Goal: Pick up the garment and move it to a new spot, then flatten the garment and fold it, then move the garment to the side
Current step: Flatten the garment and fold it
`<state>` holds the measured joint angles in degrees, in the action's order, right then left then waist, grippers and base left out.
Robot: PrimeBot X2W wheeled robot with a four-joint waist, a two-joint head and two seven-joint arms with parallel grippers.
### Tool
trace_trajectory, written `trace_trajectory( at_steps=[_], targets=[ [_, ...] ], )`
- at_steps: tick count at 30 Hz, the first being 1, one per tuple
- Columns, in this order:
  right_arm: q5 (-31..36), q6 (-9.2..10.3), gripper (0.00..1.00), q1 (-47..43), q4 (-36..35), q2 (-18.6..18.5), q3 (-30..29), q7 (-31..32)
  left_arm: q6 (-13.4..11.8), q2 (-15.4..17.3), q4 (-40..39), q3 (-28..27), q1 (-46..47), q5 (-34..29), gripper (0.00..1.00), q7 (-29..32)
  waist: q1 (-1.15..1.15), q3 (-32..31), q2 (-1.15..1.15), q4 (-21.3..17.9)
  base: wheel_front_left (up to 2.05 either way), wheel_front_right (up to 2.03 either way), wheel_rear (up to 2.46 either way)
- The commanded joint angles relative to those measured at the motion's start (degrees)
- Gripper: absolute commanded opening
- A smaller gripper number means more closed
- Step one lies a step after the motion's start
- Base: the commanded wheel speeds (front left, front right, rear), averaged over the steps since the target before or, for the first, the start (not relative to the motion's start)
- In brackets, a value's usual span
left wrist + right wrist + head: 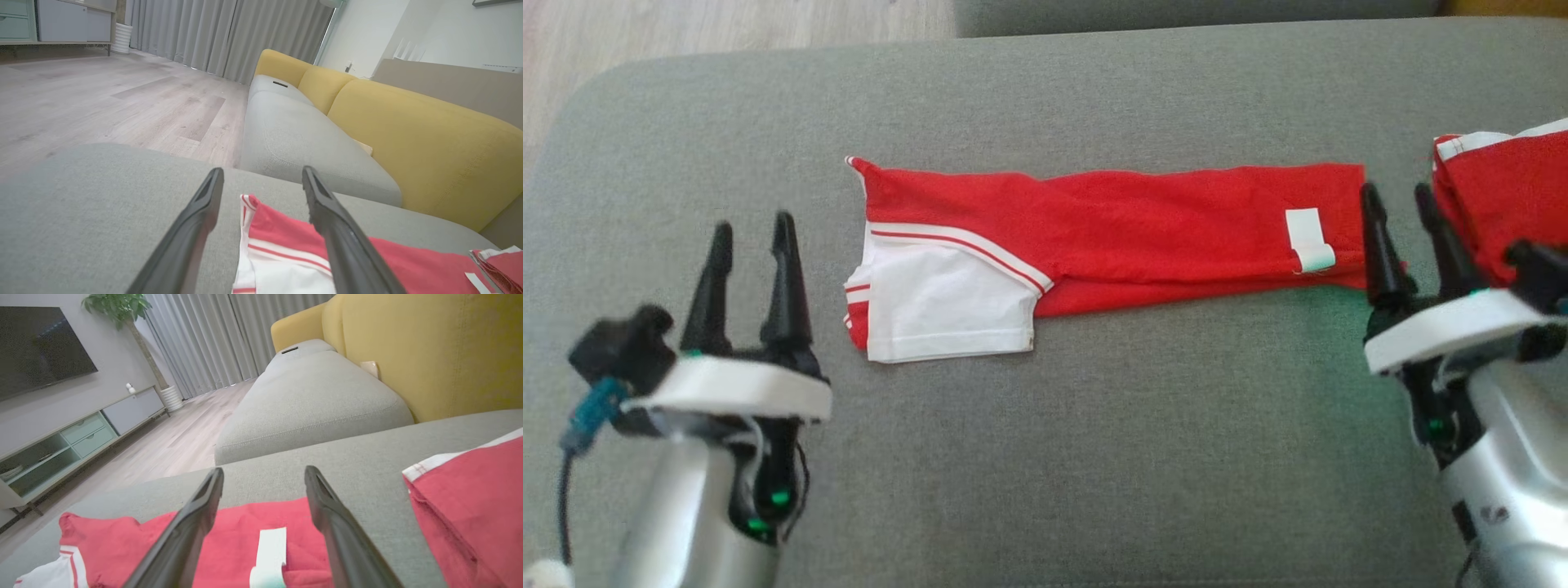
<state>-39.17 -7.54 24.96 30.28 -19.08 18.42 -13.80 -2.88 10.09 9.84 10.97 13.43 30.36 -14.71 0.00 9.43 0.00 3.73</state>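
Red garment (1143, 220) folded into a long narrow strip, lying flat across the middle of a grey cushion (1045, 457), running from 9 o'clock to 3 o'clock in the head view. At its 9 o'clock end, a white sleeve (939, 302) with thin red stripes is folded on top. Near its 3 o'clock end sits a small white tag (1308, 238).

Left gripper (752, 224) is at 8 o'clock, near the sleeve end but apart from it, its two dark fingers spread and holding nothing. In the left wrist view the fingers frame the striped corner of the garment.

Right gripper (1396, 192) is at 3 o'clock, at the garment's tag end, fingers also spread wide and empty. In the right wrist view the tag lies between its fingers; whether the tips touch the cloth cannot be told.

A second red cloth (1503, 196) with white trim lies at the frame's 3 o'clock edge, just beyond the right gripper.

The wrist views show a yellow sofa back (429, 139), pale wood floor (102, 94) and grey curtains (229, 32) behind.
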Motion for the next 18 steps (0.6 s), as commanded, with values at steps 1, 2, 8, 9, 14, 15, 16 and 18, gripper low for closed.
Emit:
trace_trajectory(
  at_steps=[1, 2, 8, 9, 14, 15, 16, 18],
  targets=[
    [1.54, 0.05, 1.0, 0.06, -1.31, 0.24, -0.44, -0.86, 0.96, 0.01, -1.58, -3.19, 1.21, -1.33, 1.0, -0.29, 0.0, 0.14, 0.0, 0.19, 0.0, 0.0, 0.0],
    [3.11, 0.05, 1.0, -0.29, -0.96, 1.0, -1.62, -0.93, 1.94, -1.09, -1.43, -4.04, 0.4, -2.33, 1.0, -0.29, 0.0, 0.31, 0.0, 0.37, 0.0, 0.0, 0.0],
    [10.35, 0.05, 1.0, -0.55, 0.87, 4.29, -8.52, -0.81, 6.95, -4.63, 0.02, -6.87, -0.47, -7.28, 1.0, -0.29, 0.0, 1.51, 0.0, 1.7, 0.0, 0.0, 0.0],
    [11.5, 0.05, 1.0, -0.35, 1.51, 4.69, -9.69, -0.45, 7.5, -4.92, 0.3, -7.01, -0.26, -7.89, 1.0, -0.29, 0.0, 1.71, 0.0, 1.89, 0.0, 0.0, 0.0],
    [16.82, 0.05, 1.0, 1.72, 6.63, 7.81, -15.99, 2.69, 9.23, -6.17, 1.47, -7.53, 0.83, -9.47, 1.0, -0.29, 0.0, 3.14, 0.0, 2.68, 0.0, 0.0, 0.0],
    [19.04, 0.05, 1.0, 2.74, 9.27, 8.99, -18.16, 4.1, 9.61, -6.52, 1.72, -7.38, 1.07, -9.7, 1.0, -0.29, 0.0, 3.77, 0.0, 2.98, 0.0, 0.0, 0.0],
    [19.97, 0.05, 1.0, 3.23, 10.58, 9.7, -19.0, 4.77, 9.75, -6.65, 1.9, -7.28, 1.18, -9.75, 1.0, -0.29, 0.0, 4.03, 0.0, 3.1, 0.0, 0.0, 0.0],
    [22.5, 0.05, 1.0, 4.16, 13.27, 10.56, -21.11, 5.4, 9.97, -6.84, 2.34, -6.98, 1.43, -9.78, 1.0, -0.29, 0.0, 4.61, 0.0, 3.35, 0.0, 0.0, 0.0]
  ],
)
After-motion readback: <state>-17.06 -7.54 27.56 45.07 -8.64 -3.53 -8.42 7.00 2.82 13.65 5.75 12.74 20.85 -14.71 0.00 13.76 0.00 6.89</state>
